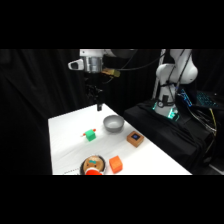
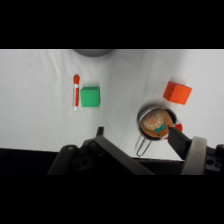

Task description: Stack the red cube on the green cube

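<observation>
Raised high above the far corner of the white table [image 1: 65,145], the gripper [image 1: 99,106] is seen hanging from the white arm, well clear of everything on the surface; its fingers are seen wide apart in the wrist view, and nothing is seen held in them. The green cube [image 1: 90,135] is set near the middle of the table, with a thin red-and-white marker [image 2: 76,91] lying just beside it, the two close together but whether touching cannot be told. The red cube [image 1: 115,164] is placed at the near edge, well apart from the green one. Just beside the red cube, also at the near edge, a metal pot with a brown and red toy in it is shown; in the wrist view it appears as a brown disc ringed in metal. A grey bowl [image 1: 113,123] is seen toward the far edge, and a brown block [image 1: 135,138] with a blue top is set by the right edge, between the bowl and the red cube.
</observation>
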